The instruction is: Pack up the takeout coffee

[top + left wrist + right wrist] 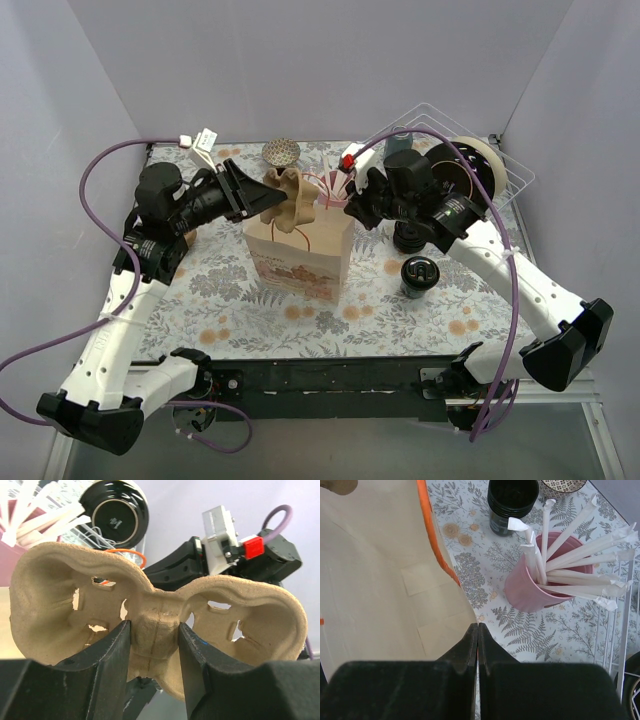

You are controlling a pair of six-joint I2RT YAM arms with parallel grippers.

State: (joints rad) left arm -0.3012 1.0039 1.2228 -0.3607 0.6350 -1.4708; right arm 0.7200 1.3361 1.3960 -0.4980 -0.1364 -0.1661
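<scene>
- While the left tool [154, 632] reaches in from the left, its jaws are partly closed on the centre ridge of a tan moulded-pulp two-cup carrier [50, 600]. One finger presses each side, holding the carrier in the air over the top of the bag.
- In the middle, a brown paper bag with a pink print [300, 255] stands upright on the floral-patterned bench [250, 325], its mouth facing up.
- At the bag's upper right edge, the right tool [478, 630] has its fingers pressed fully together. The bag's orange rim runs into them, so it appears to pinch the rim.
- Beyond that rim stands a pink cup of paper-wrapped white straws [525, 587].
- The takeout coffee, a small black disposable cup with a glossy round black lid [420, 272], stands upright on the bench to the right of the bag. It is apart from the bag and in neither the bag nor the carrier.
- From the right tool the coffee lies lower, to the right and toward the near edge, with its long axis vertical. The right arm is clearly nearer, since the bag sits between the coffee and the left tool. I judge the right tool must let go of the rim first.
</scene>
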